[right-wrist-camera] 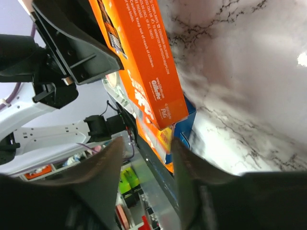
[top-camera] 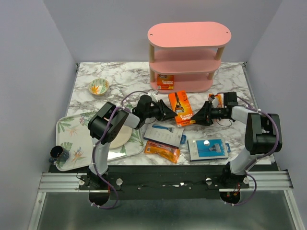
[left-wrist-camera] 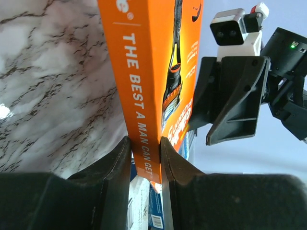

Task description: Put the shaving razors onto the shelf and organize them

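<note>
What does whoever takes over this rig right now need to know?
Left gripper: shut on the edge of an orange oblong razor pack, between the two arms.
Right gripper: open, close beside that pack, not gripping.
Done: one orange razor pack on the bottom tier of the pink three-tier shelf.
To do: the held pack; loose orange pack, blue-and-grey razor card and second blue-and-grey card, all lying on the marble table.

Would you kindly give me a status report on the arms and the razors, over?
Left gripper shut on orange razor pack. Right gripper open beside it. Another orange pack on bottom tier of shelf. Nothing between held pack and shelf.
</note>
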Robot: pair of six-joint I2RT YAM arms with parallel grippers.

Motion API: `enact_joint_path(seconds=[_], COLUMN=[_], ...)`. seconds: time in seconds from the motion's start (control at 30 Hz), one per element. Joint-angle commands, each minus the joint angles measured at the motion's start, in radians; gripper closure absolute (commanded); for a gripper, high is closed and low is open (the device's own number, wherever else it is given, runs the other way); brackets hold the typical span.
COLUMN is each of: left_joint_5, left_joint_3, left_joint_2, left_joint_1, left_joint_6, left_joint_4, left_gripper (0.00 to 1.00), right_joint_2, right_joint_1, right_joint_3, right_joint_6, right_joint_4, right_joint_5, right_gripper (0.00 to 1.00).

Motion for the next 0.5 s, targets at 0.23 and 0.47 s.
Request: enact_joint_path(seconds=[0.23,0.47], left_joint_5=[0.056,0.070], left_joint_3=[-0.006,0.023], left_joint_2=[0.008,0.017], left_joint_1=[0.006,0.002], left_joint_6=[0.006,0.009], left_joint_4=[0.101,0.083], left_gripper=[0.88,0.87], right_joint_2=[0.011,0.068], right_joint_1=[0.006,0.016], right_joint_3=[0.006,0.033], right_joint_6=[-0.020,0.037], right_joint_4=[0.054,0.151], right_joint_5=[0.031,0.004], right_gripper=[0.39,0.50])
